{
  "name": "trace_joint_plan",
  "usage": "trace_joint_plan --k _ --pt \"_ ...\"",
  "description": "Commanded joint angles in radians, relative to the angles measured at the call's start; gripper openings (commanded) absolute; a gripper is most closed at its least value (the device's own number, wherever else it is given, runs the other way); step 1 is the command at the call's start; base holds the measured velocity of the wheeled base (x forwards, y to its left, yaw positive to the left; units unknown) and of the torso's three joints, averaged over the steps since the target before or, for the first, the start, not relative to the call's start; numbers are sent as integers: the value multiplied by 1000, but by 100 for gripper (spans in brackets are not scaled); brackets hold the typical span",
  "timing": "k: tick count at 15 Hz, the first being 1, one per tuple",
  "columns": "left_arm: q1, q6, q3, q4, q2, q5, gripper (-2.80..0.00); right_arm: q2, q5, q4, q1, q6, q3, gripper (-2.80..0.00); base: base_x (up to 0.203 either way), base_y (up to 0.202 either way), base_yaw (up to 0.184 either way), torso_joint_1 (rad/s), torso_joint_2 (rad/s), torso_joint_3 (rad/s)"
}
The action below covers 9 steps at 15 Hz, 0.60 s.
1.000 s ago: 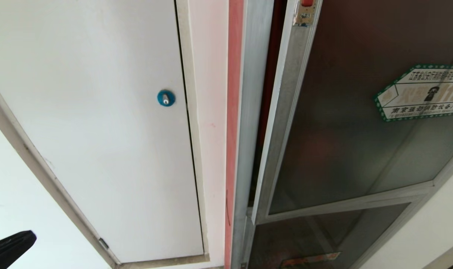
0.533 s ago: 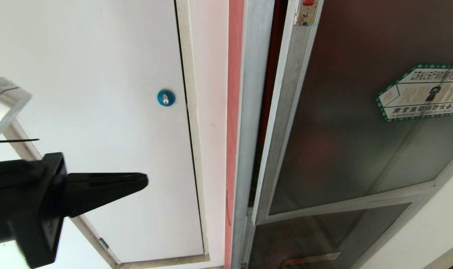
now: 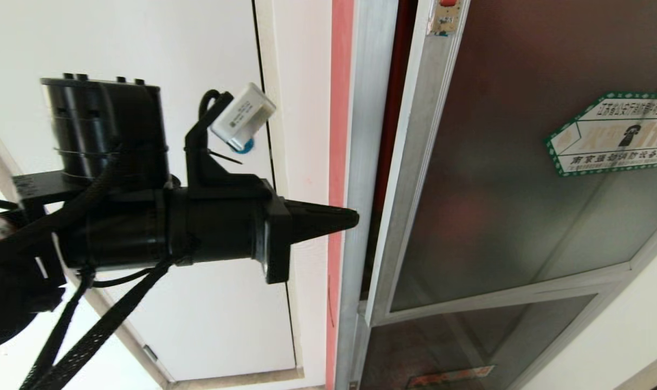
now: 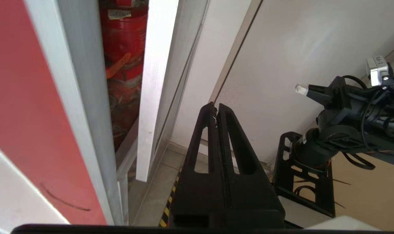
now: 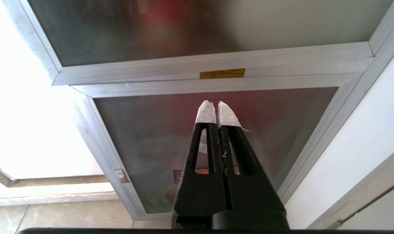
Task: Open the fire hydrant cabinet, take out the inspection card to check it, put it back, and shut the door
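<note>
The fire hydrant cabinet has an aluminium frame, and its red interior shows through a narrow gap. The door, dark smoky glass with a green-bordered sticker, stands slightly ajar; its pale edge shows in the left wrist view. My left gripper is shut and empty, held level, with its tip at the cabinet frame beside the gap. My right gripper is shut, its white-taped fingertips facing the lower glass panel. The inspection card is hidden.
A plain white panel door fills the wall left of the cabinet, its blue round lock mostly behind my left wrist. A red strip borders the cabinet frame. My right arm hangs low to the side above the tiled floor.
My left arm has risen from the lower left corner of the head view and swung right, bringing its shut tip from off the white door to the cabinet frame. The door has not moved.
</note>
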<state>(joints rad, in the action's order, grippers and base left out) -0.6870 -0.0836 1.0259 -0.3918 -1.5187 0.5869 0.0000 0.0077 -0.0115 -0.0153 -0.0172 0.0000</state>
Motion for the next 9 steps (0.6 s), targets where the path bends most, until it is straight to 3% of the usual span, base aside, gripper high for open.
trace_joint_plan --k 1,9 --pt "-10 -1 41 -4 -85 2 -280 2 2 -1 0 0 3 -280 0 0 0 0 0 0" --pt "-16 -1 174 -4 -213 -26 -280 3 0 -1 0 -1 3 -280 0 0 0 0 0 0"
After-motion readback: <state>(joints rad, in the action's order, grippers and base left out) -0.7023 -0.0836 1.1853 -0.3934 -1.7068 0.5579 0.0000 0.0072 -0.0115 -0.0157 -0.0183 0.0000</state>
